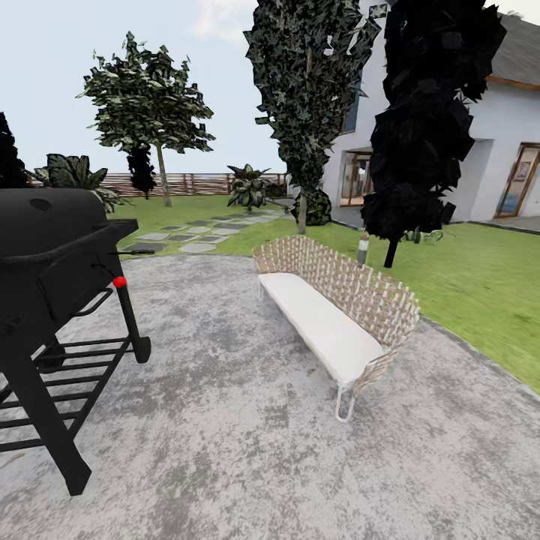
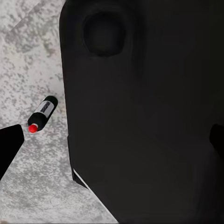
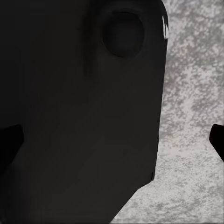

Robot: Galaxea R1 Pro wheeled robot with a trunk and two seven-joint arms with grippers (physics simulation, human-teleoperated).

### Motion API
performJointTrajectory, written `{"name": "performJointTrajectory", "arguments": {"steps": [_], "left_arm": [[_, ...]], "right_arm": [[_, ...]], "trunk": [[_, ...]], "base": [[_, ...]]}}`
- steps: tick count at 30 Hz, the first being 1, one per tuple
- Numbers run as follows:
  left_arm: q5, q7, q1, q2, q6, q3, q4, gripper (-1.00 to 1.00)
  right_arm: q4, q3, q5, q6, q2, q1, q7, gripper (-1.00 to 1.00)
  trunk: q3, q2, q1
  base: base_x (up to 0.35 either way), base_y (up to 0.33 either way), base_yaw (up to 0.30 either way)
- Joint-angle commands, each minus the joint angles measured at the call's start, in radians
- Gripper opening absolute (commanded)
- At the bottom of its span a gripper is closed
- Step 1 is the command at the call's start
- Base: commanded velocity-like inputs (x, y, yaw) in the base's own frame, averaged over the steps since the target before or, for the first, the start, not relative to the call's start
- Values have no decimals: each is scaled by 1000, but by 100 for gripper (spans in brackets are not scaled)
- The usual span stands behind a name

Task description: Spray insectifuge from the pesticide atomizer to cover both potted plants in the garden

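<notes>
From the head view, a grey mottled patio (image 1: 247, 420) was seen underfoot; a black barbecue grill (image 1: 52, 300) on a wheeled stand was set at the left, a red knob (image 1: 119, 282) showing on its side; a wicker bench (image 1: 337, 311) with a white cushion was placed at the patio's far edge. Just behind the bench, on the lawn (image 1: 480, 277), a garden post light was seen standing upright, near a dark tree trunk; stepping stones (image 1: 187, 236) and a brown slatted fence (image 1: 195, 183) were seen farther back, with a white house (image 1: 495, 135) at the right.

In the left wrist view, a black robot body panel (image 2: 144, 121) was seen over the patio; a small dark bottle with a red cap (image 2: 42, 114) was seen lying on the ground beside it; whether the left gripper was wide or narrow could not be told.

In the right wrist view, the same kind of black panel (image 3: 79, 116) was seen against mottled ground; the right gripper's state could not be told either.
</notes>
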Motion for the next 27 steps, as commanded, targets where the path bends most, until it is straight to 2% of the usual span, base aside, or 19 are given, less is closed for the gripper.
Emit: {"name": "performJointTrajectory", "arguments": {"steps": [1,6,10,27], "left_arm": [[2,-2,0,-2,5,-3,6,100],[2,-2,0,-2,5,-3,11,100],[2,-2,0,-2,3,-3,11,100],[2,-2,0,-3,2,1,11,100]], "right_arm": [[-6,2,1,-1,6,-1,4,100],[-12,2,1,-1,6,0,5,100],[-33,3,1,-1,19,-14,5,100],[-54,2,1,-2,18,-22,6,100]], "trunk": [[0,0,0],[0,0,0],[0,0,0],[0,0,0]], "base": [[0,0,0],[0,0,0],[0,0,0],[0,0,0]]}}
